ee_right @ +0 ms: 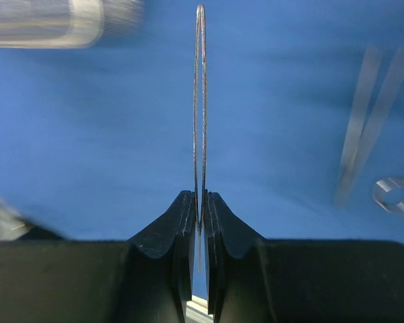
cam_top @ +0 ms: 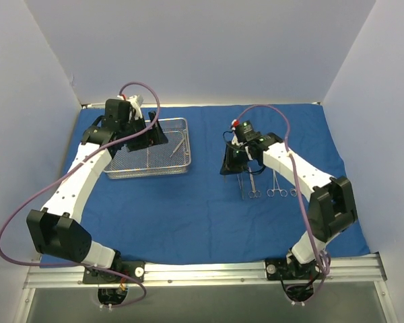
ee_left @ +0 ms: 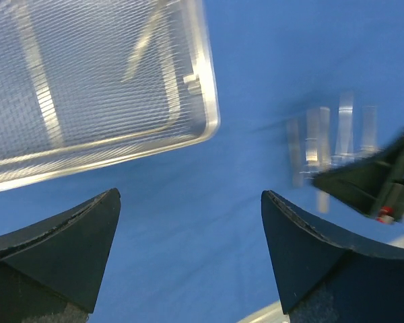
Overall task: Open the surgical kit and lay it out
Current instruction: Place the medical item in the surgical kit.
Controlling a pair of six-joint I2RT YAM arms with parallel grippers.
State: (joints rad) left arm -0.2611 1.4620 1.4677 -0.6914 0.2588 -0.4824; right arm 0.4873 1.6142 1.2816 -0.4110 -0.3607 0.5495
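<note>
Slippage is the main worry: the right end effector (ee_right: pixel 200 202) pinches a thin silver instrument (ee_right: pixel 200 101) at one end only (jaws nearly together on it). A quick swing could twist it loose onto the instruments (cam_top: pixel 266 187) lying in a row on the blue cloth (cam_top: pixel 188 215) and scatter them. The left end effector (ee_left: pixel 188 202), spread wide and empty, hangs by the mesh tray (ee_left: pixel 212 124) on the cloth's left part. A careless descent there could shove the tray or snag the wrap.
</note>
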